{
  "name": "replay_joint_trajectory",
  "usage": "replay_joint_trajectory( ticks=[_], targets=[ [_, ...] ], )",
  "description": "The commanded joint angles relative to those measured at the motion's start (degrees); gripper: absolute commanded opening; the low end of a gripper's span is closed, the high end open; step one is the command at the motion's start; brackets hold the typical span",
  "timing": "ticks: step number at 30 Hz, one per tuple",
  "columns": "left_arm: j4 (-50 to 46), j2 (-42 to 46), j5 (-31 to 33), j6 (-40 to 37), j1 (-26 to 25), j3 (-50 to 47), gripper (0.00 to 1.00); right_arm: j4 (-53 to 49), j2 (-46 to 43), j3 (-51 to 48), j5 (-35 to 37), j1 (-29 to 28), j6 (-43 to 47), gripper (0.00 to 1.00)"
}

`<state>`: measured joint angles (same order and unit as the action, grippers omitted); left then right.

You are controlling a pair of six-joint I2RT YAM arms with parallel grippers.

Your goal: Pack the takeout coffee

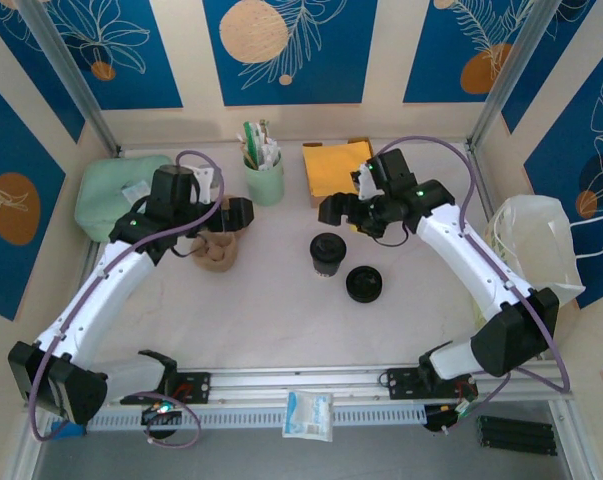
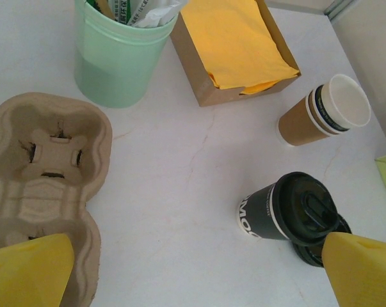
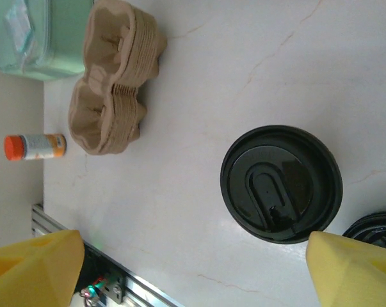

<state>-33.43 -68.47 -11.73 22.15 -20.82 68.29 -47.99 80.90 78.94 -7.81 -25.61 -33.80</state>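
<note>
Brown-banded takeout coffee [image 2: 324, 109] stood by napkin box [image 2: 234, 48], black lidded cup [image 2: 289, 208] below spread right end effector [image 1: 331, 210], pulp carrier [image 2: 42, 185] by spread left end effector [image 1: 243, 212].

A black-lidded cup [image 3: 280, 183] sits right of centre. Stacked pulp cup carriers [image 3: 112, 77] lie upper left. The right gripper [image 3: 193, 272] shows yellow fingertips [image 3: 32, 272] in both bottom corners.

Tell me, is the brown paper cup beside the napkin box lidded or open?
Open. The left wrist view shows the paper cup with a bare white rim and a white inside; no lid sits on it.
</note>
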Motion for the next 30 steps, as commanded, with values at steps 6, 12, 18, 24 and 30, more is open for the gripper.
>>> replay_joint_trajectory(
  ticks=[6, 12, 18, 24, 30],
  targets=[
    [0.93, -1.05, 0.94, 3.12, 1.31, -1.84, 0.99, -3.93, 1.59, 2.53, 2.73, -3.77, 0.7, 0.8],
    [-0.43, -2.01, 0.72, 1.84, 1.65, -2.79, 0.99, -6.0, 4.02, 5.88, 4.72, -6.72, 1.98, 0.76],
    [-0.59, -3.73, -0.69, 1.32, 1.81, -4.6, 0.99, -9.47, 4.04, 10.01, 7.4, -6.95, 2.41, 0.72],
    [-0.42, -3.78, -2.56, 0.75, 1.82, -4.49, 1.0, -17.3, 0.22, 17.52, 14.14, -0.13, 3.46, 0.68],
    [1.07, -5.29, -7.51, 1.2, 1.73, -3.21, 0.99, -20.41, -6.49, 20.53, 12.9, 19.1, 4.44, 0.68]
  ],
)
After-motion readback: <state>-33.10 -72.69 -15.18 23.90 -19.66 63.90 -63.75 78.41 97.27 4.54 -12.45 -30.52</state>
